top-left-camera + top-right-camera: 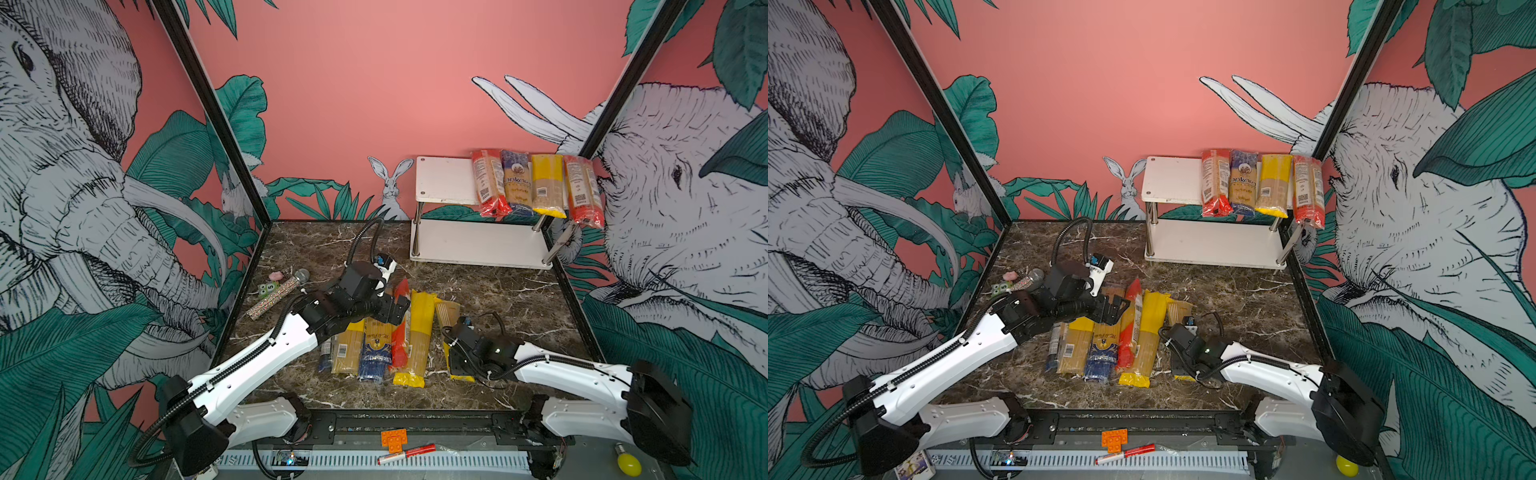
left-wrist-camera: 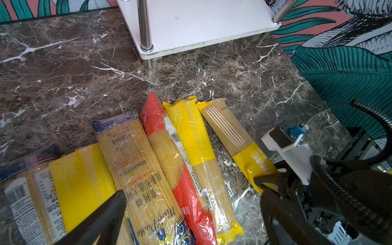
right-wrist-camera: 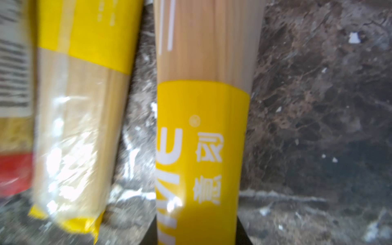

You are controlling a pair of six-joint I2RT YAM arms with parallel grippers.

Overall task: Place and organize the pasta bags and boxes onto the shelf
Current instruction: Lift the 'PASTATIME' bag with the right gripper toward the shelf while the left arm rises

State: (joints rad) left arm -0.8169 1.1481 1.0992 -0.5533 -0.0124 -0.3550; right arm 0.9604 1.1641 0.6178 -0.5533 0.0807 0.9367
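Right wrist view, Ana: what has the right gripper (image 3: 198, 235) got?

It is clamped on the yellow-band pack (image 3: 201, 148), Ben. Dark fingers (image 3: 242, 237) press against both its sides, close to the end nearest the robot. The pack's near end is lifted off the marble table (image 3: 318, 106).

Where does that sit in the wider scene?

At the right edge of the pile (image 1: 374, 340), mid-table. Five more packs lie beside it, all running lengthwise away from the robot, the red pack (image 2: 152, 114) among them.

And the left gripper (image 2: 191, 197)?

Over the pile's far part, jaws wide apart, nothing between them. It does not touch the packs.

The shelf (image 1: 444, 178)?

At the table's far right corner, against the back wall. Four packs (image 1: 546, 183) lie side by side on the right part of its top board: red, blue, yellow, red. Their near ends overhang the front edge.
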